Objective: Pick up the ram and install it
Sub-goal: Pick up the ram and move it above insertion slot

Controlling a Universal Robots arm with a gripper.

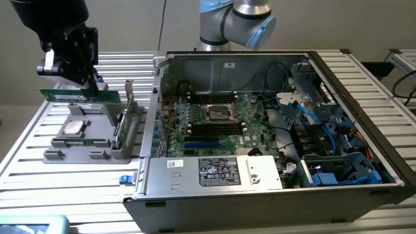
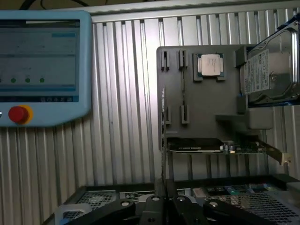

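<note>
The ram [image 1: 71, 94], a long thin dark-green stick, hangs level above the grey parts tray [image 1: 97, 153] at the exterior view's left. My black gripper [image 1: 93, 89] is shut on its upper edge from above. In the wrist view the ram [image 2: 162, 140] appears edge-on as a thin line running out from between my shut fingers [image 2: 157, 202], with the gripper [image 2: 164, 194] over the tray [image 2: 211, 108]. The open computer case [image 1: 260, 185] with its motherboard [image 1: 250, 141] lies to the exterior view's right of the tray, apart from the ram.
On the tray lie a square silver processor [image 1: 73, 127] and a taller green card with a metal bracket [image 1: 124, 114] standing on edge. A hard drive [image 2: 272, 70] sits at the tray's end. A blue teach pendant [image 2: 42, 61] with a red button lies on the slatted table [image 1: 58, 187].
</note>
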